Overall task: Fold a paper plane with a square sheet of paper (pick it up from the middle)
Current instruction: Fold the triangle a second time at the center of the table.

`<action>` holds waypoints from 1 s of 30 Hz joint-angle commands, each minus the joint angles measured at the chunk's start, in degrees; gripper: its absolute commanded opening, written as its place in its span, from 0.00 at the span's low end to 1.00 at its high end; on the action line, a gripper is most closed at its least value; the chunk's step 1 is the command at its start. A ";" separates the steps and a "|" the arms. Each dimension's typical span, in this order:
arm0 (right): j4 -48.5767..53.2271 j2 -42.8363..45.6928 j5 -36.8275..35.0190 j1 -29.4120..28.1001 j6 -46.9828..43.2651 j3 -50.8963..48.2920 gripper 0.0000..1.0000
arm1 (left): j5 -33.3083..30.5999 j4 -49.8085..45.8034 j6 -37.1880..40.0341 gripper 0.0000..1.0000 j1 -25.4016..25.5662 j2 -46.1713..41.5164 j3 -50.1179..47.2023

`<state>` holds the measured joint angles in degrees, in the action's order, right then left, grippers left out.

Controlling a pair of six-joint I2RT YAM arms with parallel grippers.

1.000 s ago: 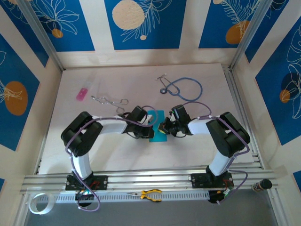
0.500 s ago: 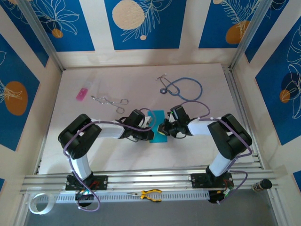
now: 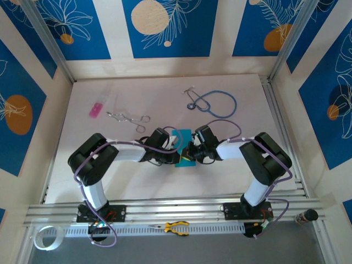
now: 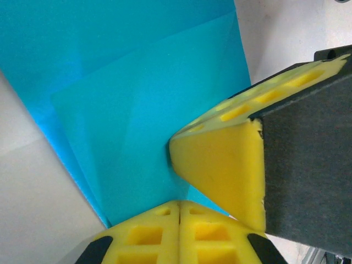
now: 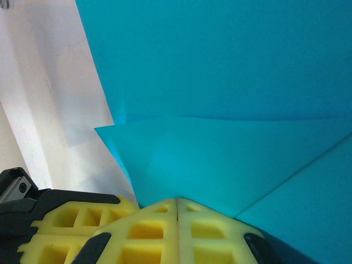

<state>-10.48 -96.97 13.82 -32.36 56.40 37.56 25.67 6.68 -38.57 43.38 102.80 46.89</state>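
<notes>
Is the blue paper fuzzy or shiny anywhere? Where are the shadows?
Left wrist view: the square sheet of paper is sharp, its creases clear, no shine. Right wrist view: a soft grey shadow falls on the table beside it. Top view: even light, no glare.

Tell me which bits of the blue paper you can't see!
- Top view: the left pincer and right pincer cover much of the folded cyan paper, so its outline is unclear.
- Left wrist view: the paper runs off the top edge, and the right pincer covers its lower right.
- Right wrist view: the paper is cut by the top and right edges.
</notes>
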 commanded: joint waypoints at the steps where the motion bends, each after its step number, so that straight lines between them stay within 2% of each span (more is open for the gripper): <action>1: 1.75 -0.58 -3.19 3.42 -0.69 -3.15 0.00 | -2.93 -7.56 0.41 0.00 1.06 2.37 -2.60; 14: 1.77 -0.63 -4.57 11.88 -1.43 -0.40 0.00 | -2.58 -6.33 0.07 0.00 1.02 3.07 -4.05; 18: 0.50 2.10 -2.20 13.62 -1.82 -0.59 0.00 | -2.63 -6.24 -0.11 0.00 1.01 2.66 -3.93; 20: 2.22 6.35 -1.07 13.03 -2.57 -0.12 0.00 | -2.62 -7.01 -0.14 0.00 1.07 2.45 -3.68; 23: 7.68 12.02 -3.49 10.04 -5.03 1.46 0.01 | -3.21 -6.86 -0.25 0.00 1.03 1.79 -4.26; 26: 6.69 10.93 0.50 8.37 -5.21 1.64 0.02 | -3.00 -6.81 -0.32 0.00 1.07 1.92 -4.09; 30: 4.05 5.67 0.41 5.79 -2.64 1.32 0.00 | -2.99 -6.59 -0.42 0.00 1.03 1.90 -3.84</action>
<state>-7.38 -87.92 13.13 -25.58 53.08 39.31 25.41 9.45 -38.74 43.64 102.80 45.84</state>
